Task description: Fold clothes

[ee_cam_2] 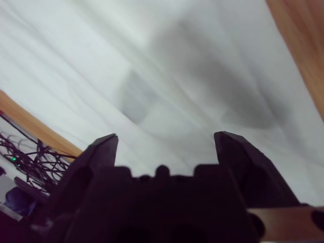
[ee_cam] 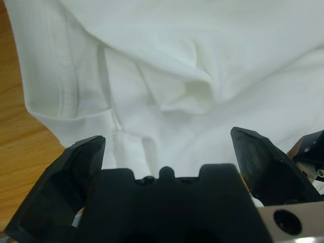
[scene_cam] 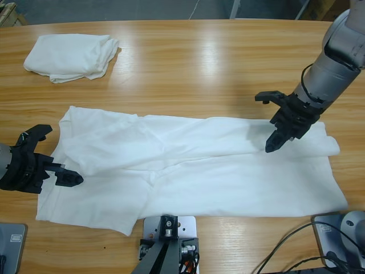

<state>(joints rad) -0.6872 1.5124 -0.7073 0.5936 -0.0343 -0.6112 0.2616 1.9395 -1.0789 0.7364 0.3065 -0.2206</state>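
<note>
A large white T-shirt [scene_cam: 188, 168] lies spread across the frame's middle; a folded shirt [scene_cam: 71, 57] sits upper left; soft, light cloth, likely best pinched at hems; left gripper [scene_cam: 63, 174] and right gripper [scene_cam: 279, 134] both gape empty; only the left wrist view shows sleeve wrinkles.

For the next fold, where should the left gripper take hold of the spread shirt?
Probably the sleeve hem nearest the left gripper, coming in from the shirt's left end. There the cloth is a loose doubled edge the open jaws could slide around; elsewhere it also has raised folds.
</note>
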